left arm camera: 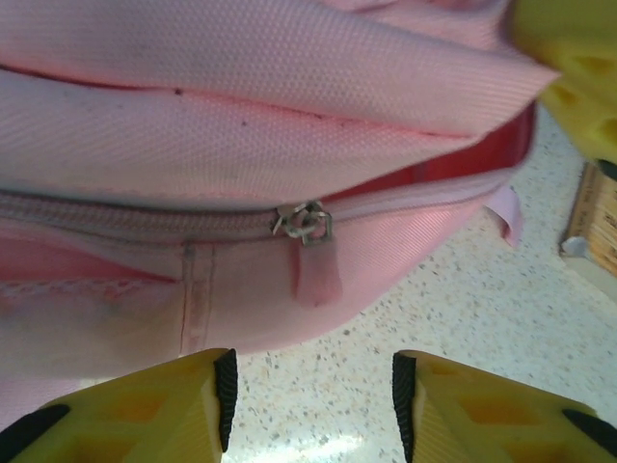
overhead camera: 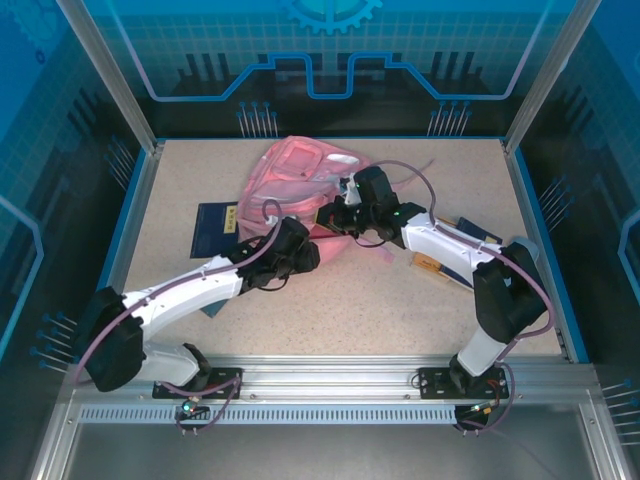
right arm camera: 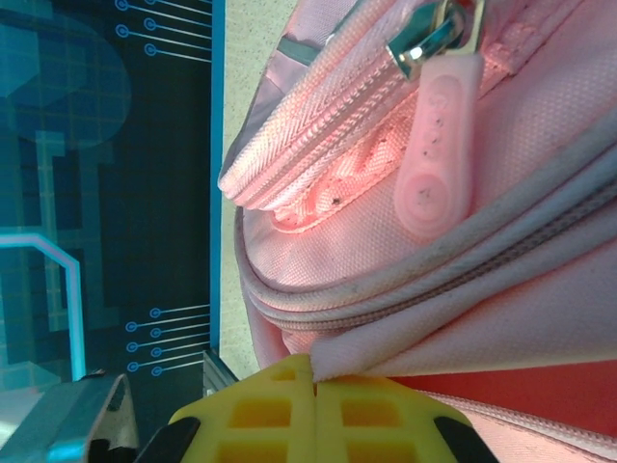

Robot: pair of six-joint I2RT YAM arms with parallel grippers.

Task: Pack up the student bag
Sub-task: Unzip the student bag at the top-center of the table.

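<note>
- The large soft pink fabric student bag (overhead camera: pixel 300 175) lies flat mid-table, towards the far edge, with both arms reaching in to its near side.
- Your right gripper (right arm camera: pixel 315 386) has its yellow jaws pressed together on a thin fold of the bag's fabric. The bite looks shallow, at the very edge. Pull hard and the cloth may slide out and the mouth drop shut.
- Your left gripper (left arm camera: pixel 313 391) is partly open with nothing between its jaws. It hovers over the speckled table (overhead camera: pixel 400 310), just short of the small metal zip slider (left arm camera: pixel 307 224) and its pink pull tab (left arm camera: pixel 316 278).
- The tab is small and lies flat against the fabric. Close carelessly and you may pinch cloth along with it, or miss it, and the zip will jam or not run.
- With only one hold on it, the bag may drag across the table if you tug the zip instead of letting the slider travel.
- The two grippers are near each other, so a sideways sweep risks a knock.
- The flat dark blue booklet (overhead camera: pixel 217 228) lies just beside the bag's left edge, where a dragged bag could push it.
</note>
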